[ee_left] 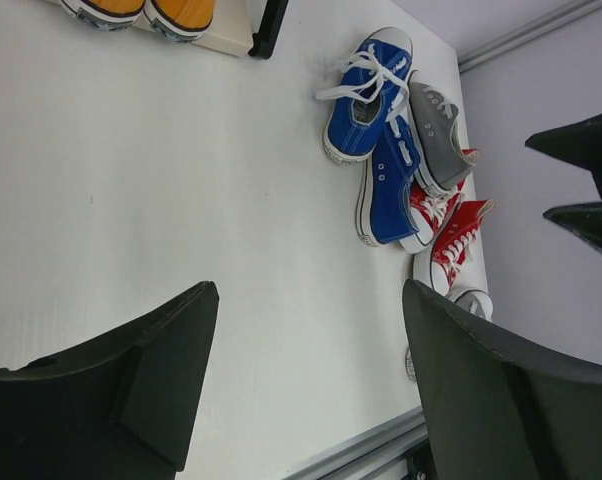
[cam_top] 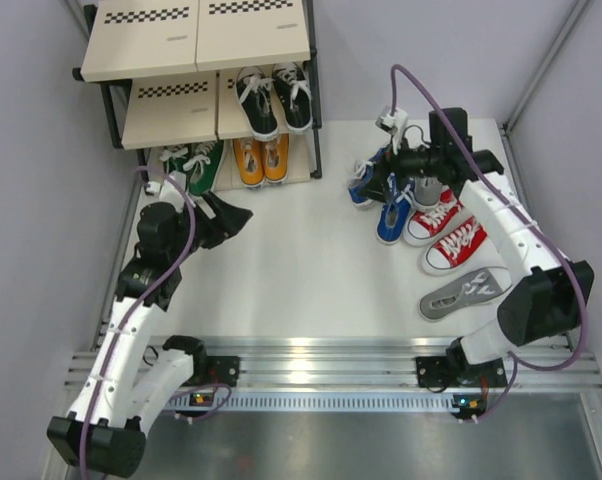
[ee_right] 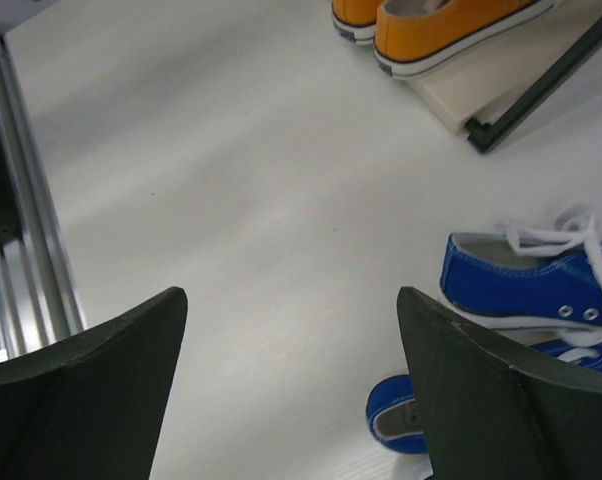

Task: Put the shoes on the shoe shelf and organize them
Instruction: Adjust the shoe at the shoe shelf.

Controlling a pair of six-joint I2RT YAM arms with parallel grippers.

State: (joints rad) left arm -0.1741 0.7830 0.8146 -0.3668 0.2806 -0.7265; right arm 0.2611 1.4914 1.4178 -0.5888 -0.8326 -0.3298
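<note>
Right gripper is hovering, fingers apart; blue shoe is lying at its 3 o'clock in the wrist view, long axis 3-to-9; left gripper, also apart, is sitting farther off.

Upper left we've got the shoe shelf: black sneakers on the middle tier, with green sneakers and orange sneakers side by side on the bottom one. On the right side of the table the others lie loose: blue sneakers, red sneakers just beside them, and a grey sneaker lower down. The right gripper hangs over the blue ones. The left gripper sits near the green pair, apart from them.
</note>
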